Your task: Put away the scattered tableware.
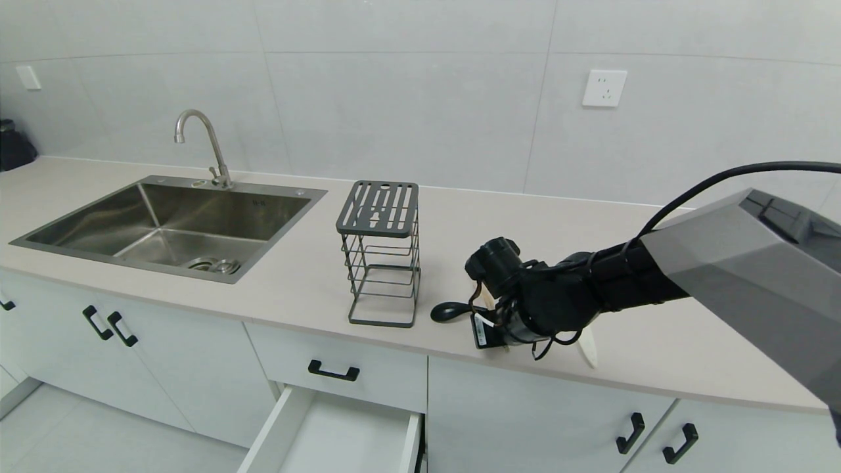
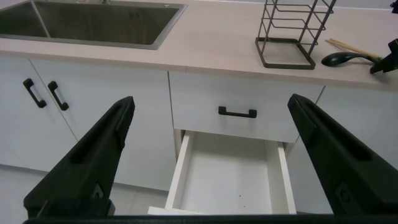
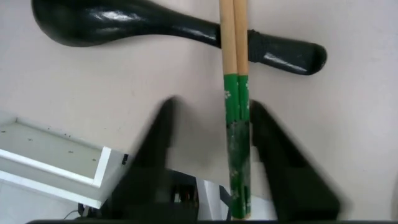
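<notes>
A pair of wooden chopsticks (image 3: 235,106) with green ends lies across the handle of a black spoon (image 3: 124,22) on the beige counter (image 1: 295,282). My right gripper (image 3: 217,162) hovers low over them, closing, one finger on each side of the green ends. From the head view, the right gripper (image 1: 489,328) sits near the counter's front edge, beside the black spoon (image 1: 450,311), with a white utensil (image 1: 588,348) just to the right of it. My left gripper (image 2: 211,106) is open in front of the cabinets, facing an open white drawer (image 2: 230,174) that holds nothing.
A dark wire rack (image 1: 381,256) stands on the counter left of the spoon. A steel sink (image 1: 164,223) with a faucet (image 1: 204,144) is farther left. The open drawer (image 1: 341,433) juts out below the rack. Closed cabinet doors flank it.
</notes>
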Controlling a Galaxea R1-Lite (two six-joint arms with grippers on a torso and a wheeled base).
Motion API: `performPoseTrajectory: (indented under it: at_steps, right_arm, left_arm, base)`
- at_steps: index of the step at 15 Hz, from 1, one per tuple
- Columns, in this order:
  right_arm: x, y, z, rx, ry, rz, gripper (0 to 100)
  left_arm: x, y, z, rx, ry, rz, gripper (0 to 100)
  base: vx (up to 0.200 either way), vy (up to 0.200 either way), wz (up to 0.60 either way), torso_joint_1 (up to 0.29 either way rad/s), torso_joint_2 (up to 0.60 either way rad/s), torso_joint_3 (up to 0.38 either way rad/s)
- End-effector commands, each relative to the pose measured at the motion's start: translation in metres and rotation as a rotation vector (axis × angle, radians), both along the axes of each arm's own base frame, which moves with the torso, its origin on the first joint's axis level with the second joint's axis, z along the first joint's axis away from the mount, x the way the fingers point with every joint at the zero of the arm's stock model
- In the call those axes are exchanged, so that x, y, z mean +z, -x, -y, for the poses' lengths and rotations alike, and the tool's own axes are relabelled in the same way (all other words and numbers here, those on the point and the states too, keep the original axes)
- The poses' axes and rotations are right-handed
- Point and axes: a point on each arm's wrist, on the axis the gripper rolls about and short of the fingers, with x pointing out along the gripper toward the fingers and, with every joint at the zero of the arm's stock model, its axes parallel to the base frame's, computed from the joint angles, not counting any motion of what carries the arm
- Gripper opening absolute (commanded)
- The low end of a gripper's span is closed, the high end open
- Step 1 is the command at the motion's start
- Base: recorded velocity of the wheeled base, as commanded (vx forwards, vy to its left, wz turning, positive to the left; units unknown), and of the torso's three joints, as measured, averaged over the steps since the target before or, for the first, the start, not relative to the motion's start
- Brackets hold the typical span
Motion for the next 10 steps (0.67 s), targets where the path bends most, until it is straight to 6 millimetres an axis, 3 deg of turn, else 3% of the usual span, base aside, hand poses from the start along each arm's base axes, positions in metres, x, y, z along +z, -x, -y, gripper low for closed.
performPoseTrajectory:
  at_steps: [1,7,10]
  right_arm:
    - [0.000,-0.001,0.001,-0.008,0.004,0.002,0]
    - [0.013,-0.009,0.007,-0.061,-0.012,0.052,0]
    - [0.069,0.001,0.015,-0.064,-0.096,0.159,0]
  left_arm:
    - [0.000,0.000,0.000,0.000,0.001,-0.002,100]
    - [0.000,0.000,0.000,0.000,0.001,-0.002,100]
    - [0.000,0.000,0.000,0.000,0.001,-0.002,100]
  base:
    - [0.000,0.000,0.00,0.000,0.00,0.000]
    - [0.000,0.000,0.00,0.000,0.00,0.000]
    - [0.000,0.000,0.00,0.000,0.00,0.000]
